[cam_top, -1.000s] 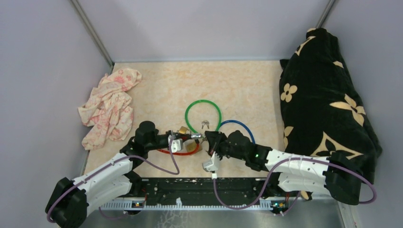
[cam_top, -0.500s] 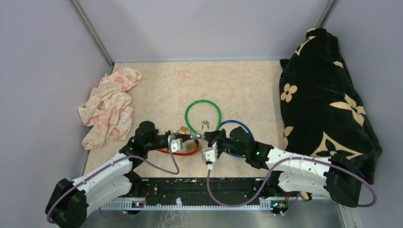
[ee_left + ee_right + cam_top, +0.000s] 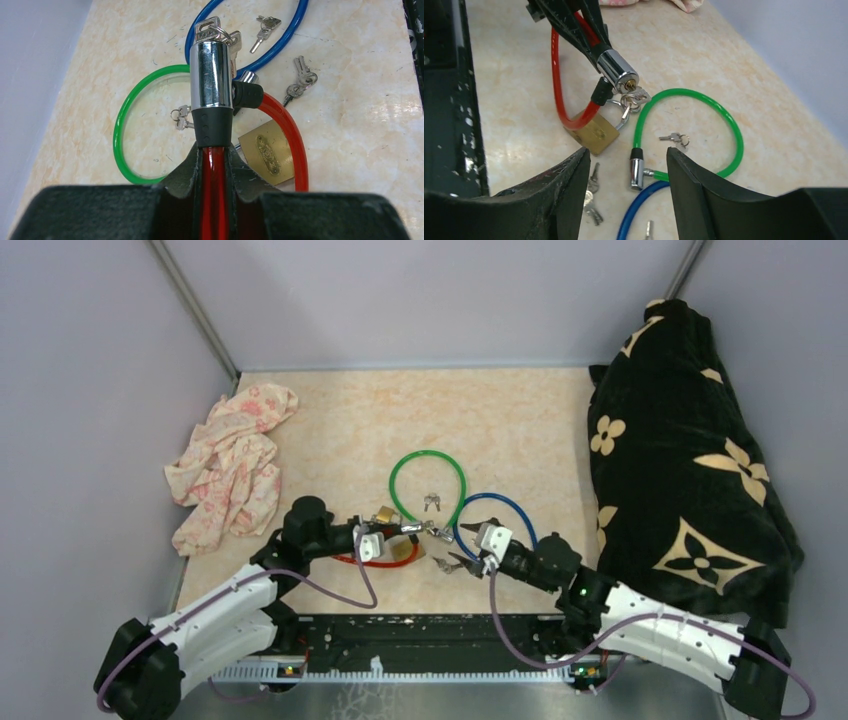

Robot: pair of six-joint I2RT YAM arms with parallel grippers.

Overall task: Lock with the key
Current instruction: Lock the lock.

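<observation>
My left gripper point(image 3: 214, 152) is shut on the red cable of the red cable lock point(image 3: 385, 560), just behind its black collar, and holds its chrome cylinder point(image 3: 211, 75) off the table. A key point(image 3: 636, 95) sits in the cylinder's end, with a ring and another key hanging from it; it is also visible as the key point(image 3: 432, 531) from above. My right gripper point(image 3: 628, 152) is open with nothing between its fingers, a short way back from the key. From above, the right gripper point(image 3: 462, 546) is to the right of the cylinder point(image 3: 408, 528).
A brass padlock point(image 3: 266, 155) lies by the red loop. A green cable lock point(image 3: 428, 485) and a blue cable lock point(image 3: 500, 505) lie behind, with loose key bunches point(image 3: 300, 82) on the table. A floral cloth point(image 3: 232, 465) is at the left, a black flowered cushion point(image 3: 680, 460) at the right.
My right gripper, shut at the key a second ago, has opened and drawn back to the right. The key stays in the cylinder. The left arm has not moved.
</observation>
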